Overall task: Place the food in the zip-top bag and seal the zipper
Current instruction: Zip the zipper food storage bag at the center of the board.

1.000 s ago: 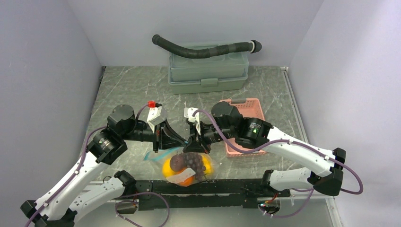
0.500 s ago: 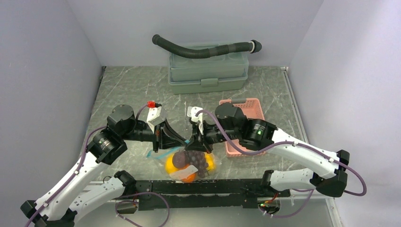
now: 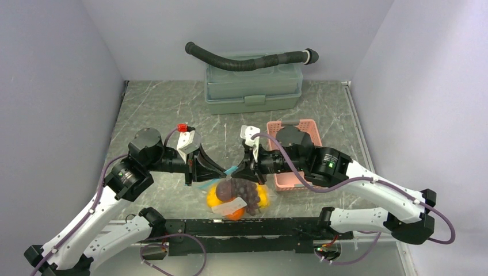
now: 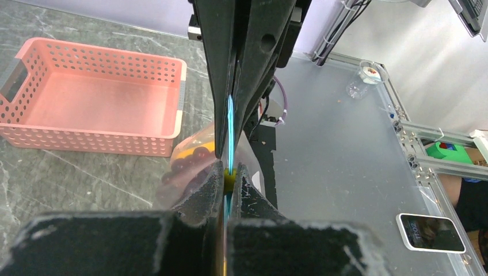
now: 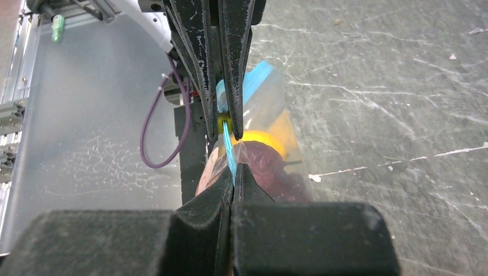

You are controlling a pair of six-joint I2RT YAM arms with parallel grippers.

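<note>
Food (image 3: 233, 192) already inside zip-top bag (image 5: 265, 103), so that part's done. Left tool (image 4: 229, 175) and right tool (image 5: 233, 172) both clamped tight on zipper (image 4: 230, 121); seal probably not finished yet.

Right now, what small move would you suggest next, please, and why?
Probably slide the right gripper along the zipper, away from the left gripper, pressing it shut: the fruit is already in the bag, and both grippers pinch the zipper side by side.
</note>
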